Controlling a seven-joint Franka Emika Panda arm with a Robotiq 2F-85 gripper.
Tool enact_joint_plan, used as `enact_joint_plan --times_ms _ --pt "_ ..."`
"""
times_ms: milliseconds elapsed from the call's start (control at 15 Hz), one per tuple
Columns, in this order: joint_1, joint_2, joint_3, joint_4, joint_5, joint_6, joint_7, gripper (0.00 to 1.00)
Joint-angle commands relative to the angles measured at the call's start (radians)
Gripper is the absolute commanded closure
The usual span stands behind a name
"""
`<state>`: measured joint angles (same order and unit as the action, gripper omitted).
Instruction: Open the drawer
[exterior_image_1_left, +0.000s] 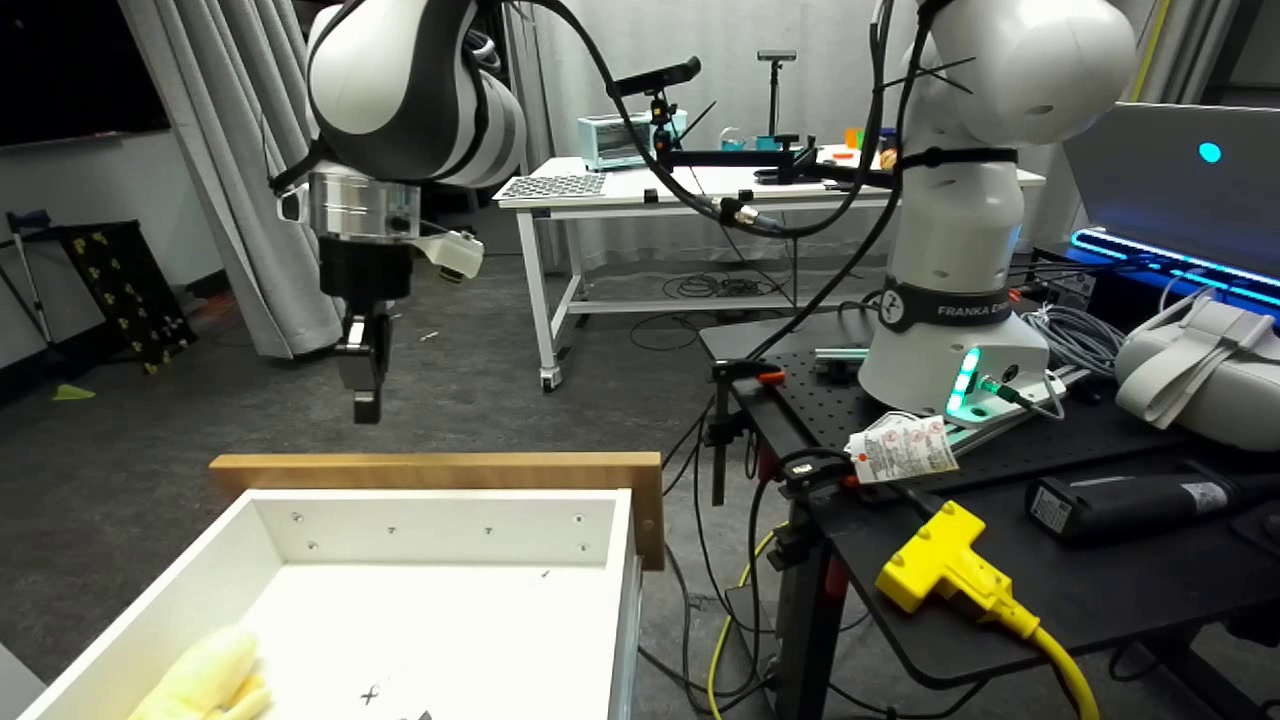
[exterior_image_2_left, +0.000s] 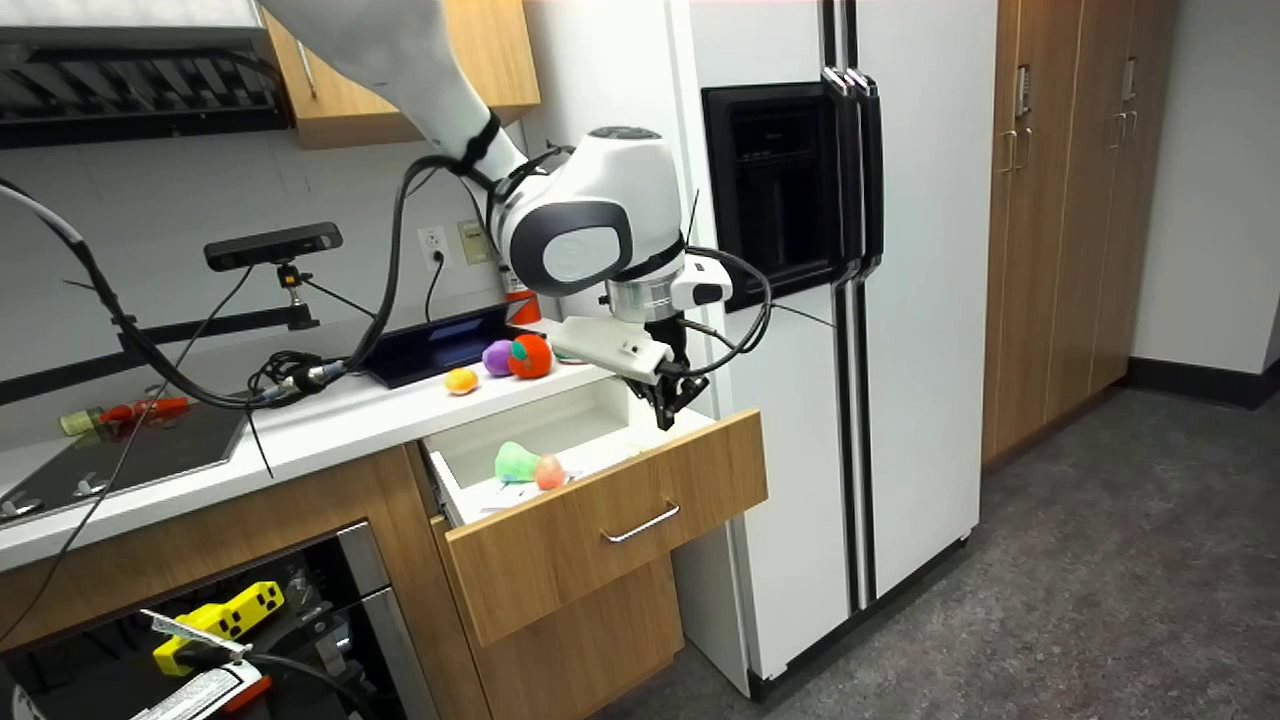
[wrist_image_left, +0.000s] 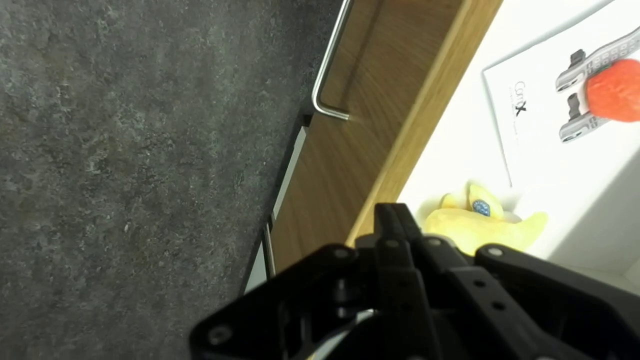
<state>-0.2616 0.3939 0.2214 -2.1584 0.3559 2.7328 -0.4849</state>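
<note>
Wide grey floor (wrist_image_left: 150, 150) before open drawer (exterior_image_1_left: 450, 620), fingers (exterior_image_1_left: 367, 402) pressed together, above its edge (wrist_image_left: 422, 125)

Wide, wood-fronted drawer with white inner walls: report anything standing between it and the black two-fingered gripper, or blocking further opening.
Nothing visible stands between the gripper and the drawer, already open. No obstacle appears ahead of it either; the wrist view shows dark gray floor there.

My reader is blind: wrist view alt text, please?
An open drawer, metal handle on its wooden front, holds a red-orange item on a printed sheet, and a yellow object. The gripper, jaws shut, shows at the bottom.
</note>
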Motion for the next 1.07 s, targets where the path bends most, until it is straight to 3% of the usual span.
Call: enact_joint_plan --times_ms 0,400,467,533,1000 --pt "-0.036 -0.019 0.031 -0.013 0.033 -0.005 -0.095 1.0" --pt "-0.072 -0.012 0.07 -0.005 0.071 -0.004 -0.225 1.0" --pt "-0.076 -0.012 0.074 -0.004 0.082 -0.01 -0.247 0.9" --pt "-0.08 -0.012 0.078 -0.003 0.092 -0.011 -0.267 0.72" --pt "-0.087 -0.009 0.088 0.0 0.163 -0.01 -0.388 0.21"
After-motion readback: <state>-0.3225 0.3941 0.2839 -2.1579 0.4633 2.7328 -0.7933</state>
